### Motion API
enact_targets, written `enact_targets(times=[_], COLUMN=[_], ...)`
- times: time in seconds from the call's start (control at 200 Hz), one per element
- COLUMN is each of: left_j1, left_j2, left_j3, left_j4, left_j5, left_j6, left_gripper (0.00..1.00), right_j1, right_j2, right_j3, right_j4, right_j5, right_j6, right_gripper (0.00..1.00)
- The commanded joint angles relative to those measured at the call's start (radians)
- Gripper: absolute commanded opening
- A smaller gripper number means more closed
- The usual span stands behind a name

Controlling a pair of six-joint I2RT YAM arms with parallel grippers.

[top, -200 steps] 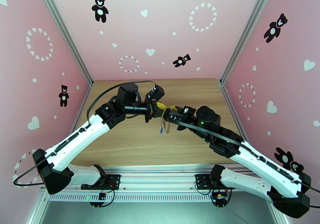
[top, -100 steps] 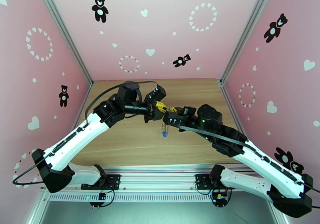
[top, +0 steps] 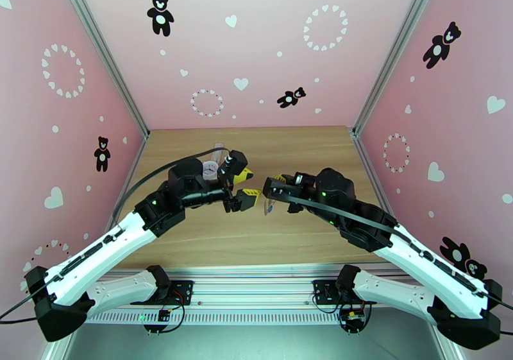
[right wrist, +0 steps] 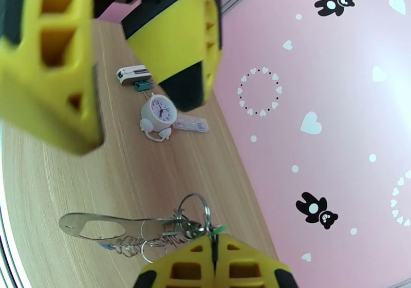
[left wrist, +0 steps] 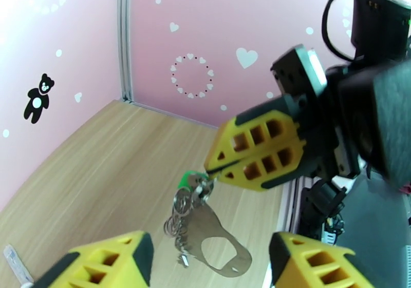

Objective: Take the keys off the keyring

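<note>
**Tool state**
- The left gripper (top: pixel 246 185) has its fingers spread wide with nothing between them. It sits just beside the right gripper (top: pixel 270 196), tips facing it, not touching.
- The right gripper's fingers are pressed together, pinching the green key (left wrist: pixel 187 179) at its head.

**Position of the work item**
- The keyring (left wrist: pixel 180 217) hangs from the right gripper's tips, between the two grippers and clear of the table (top: pixel 192 239).
- On the keyring are a bunch of small silvery rings, one larger ring and a flat metal tag (left wrist: pixel 203 221) with an oval cut-out.

**View notes**
- Top external: the keyring is a thin dangling shape, and the key colours cannot be told.
- Left wrist: the green head sits at the pinched tips, with the tag lowest.
- Right wrist: the blue key (right wrist: pixel 107 246) shows as a blue sliver at the tag's edge. On the table near the wall are a white clock (right wrist: pixel 159 112), a white-and-green block (right wrist: pixel 134 75) and a clear flat piece (right wrist: pixel 191 125) just beside the clock.
</note>
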Motion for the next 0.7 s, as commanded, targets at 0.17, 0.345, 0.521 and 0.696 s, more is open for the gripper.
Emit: enact_targets(times=[0.17, 0.345, 0.521, 0.696], left_j1=[-0.073, -0.087, -0.087, -0.088], left_j2=[0.017, 0.079, 0.106, 0.1], left_j3=[-0.104, -0.111, -0.148, -0.17], left_j4=[0.239, 0.274, 0.335, 0.354], left_j5=[-0.224, -0.247, -0.284, -0.375], left_j6=[-0.044, -0.025, 0.032, 0.098], left_gripper=[0.76, 0.79, 0.79, 0.77], right_j1=[-0.001, -0.001, -0.001, -0.009], right_j2=[0.026, 0.042, 0.058, 0.074], right_j3=[0.069, 0.09, 0.113, 0.134], right_j4=[-0.067, -0.092, -0.132, -0.181], right_j5=[0.02, 0.016, 0.007, -0.007], right_j6=[0.128, 0.163, 0.185, 0.205], right_gripper=[0.0, 0.0, 0.0, 0.0])
